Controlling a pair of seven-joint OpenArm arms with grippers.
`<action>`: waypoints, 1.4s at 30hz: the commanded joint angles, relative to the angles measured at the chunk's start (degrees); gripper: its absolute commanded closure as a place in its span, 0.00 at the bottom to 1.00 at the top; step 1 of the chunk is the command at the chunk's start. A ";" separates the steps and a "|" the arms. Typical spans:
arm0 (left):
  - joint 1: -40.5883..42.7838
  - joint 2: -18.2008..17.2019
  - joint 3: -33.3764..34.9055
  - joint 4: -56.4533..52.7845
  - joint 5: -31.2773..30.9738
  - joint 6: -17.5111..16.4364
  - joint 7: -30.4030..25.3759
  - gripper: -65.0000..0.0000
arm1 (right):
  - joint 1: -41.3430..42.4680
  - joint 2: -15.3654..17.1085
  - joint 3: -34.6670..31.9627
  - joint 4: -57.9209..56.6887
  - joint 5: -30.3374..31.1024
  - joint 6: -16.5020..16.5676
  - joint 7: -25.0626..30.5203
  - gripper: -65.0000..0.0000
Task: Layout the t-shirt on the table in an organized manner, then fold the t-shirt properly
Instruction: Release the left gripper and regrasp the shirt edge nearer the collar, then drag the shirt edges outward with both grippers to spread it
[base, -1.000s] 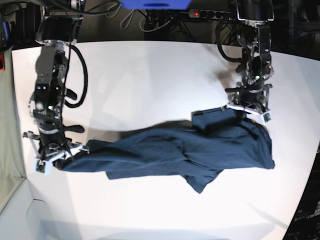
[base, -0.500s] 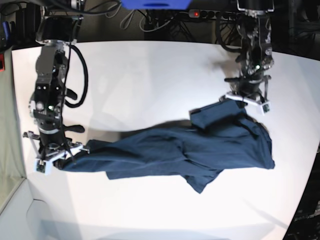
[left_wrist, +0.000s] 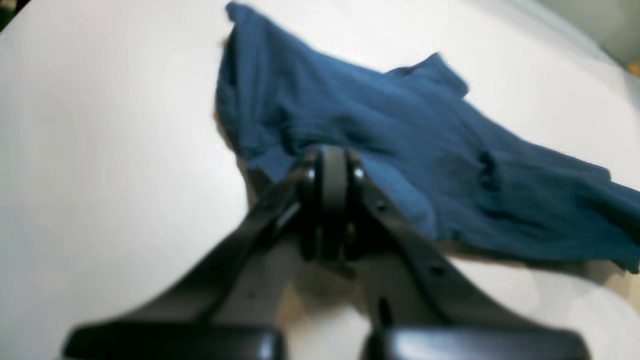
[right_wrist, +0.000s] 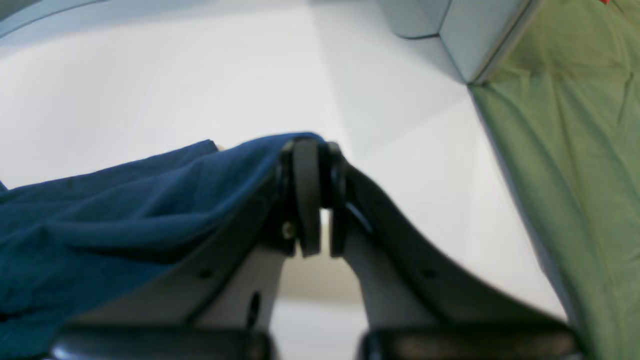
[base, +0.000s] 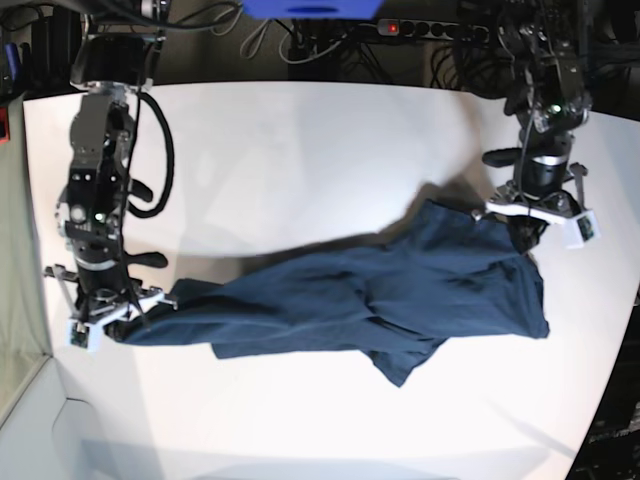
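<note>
Both hands are clamped on the t-shirt (base: 380, 300): left hand (base: 527, 222) and right hand (base: 105, 315) at opposite ends, likely to stretch it flat over the desk (base: 300, 150).

Site: robotics lab bench | 2 black arms (base: 98, 190) (base: 540, 90) standing at a big white table (base: 300, 150) | cables and a power strip (base: 430, 28) trailing behind | green cloth screen (right_wrist: 575, 150) hanging alongside

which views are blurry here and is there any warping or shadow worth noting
Left wrist view: soft all over, the t-shirt and left gripper smeared. Right wrist view: right gripper fairly sharp, cloth softer. Base view: sharp, but the table edge bows from lens distortion; a soft shadow lies behind the shirt.
</note>
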 joint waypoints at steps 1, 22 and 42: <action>-0.33 -0.49 -0.98 1.41 -0.25 -0.02 -1.72 1.00 | 0.86 1.34 0.29 2.19 -0.17 -0.06 1.51 1.00; 32.90 -9.46 -14.96 1.50 -21.26 -0.20 -1.72 1.00 | -19.09 2.22 0.20 13.35 -0.17 7.42 1.42 1.00; 28.33 -9.63 -15.05 0.79 -23.20 -0.29 22.72 0.99 | -31.22 7.41 0.11 13.26 -0.25 12.87 1.33 0.70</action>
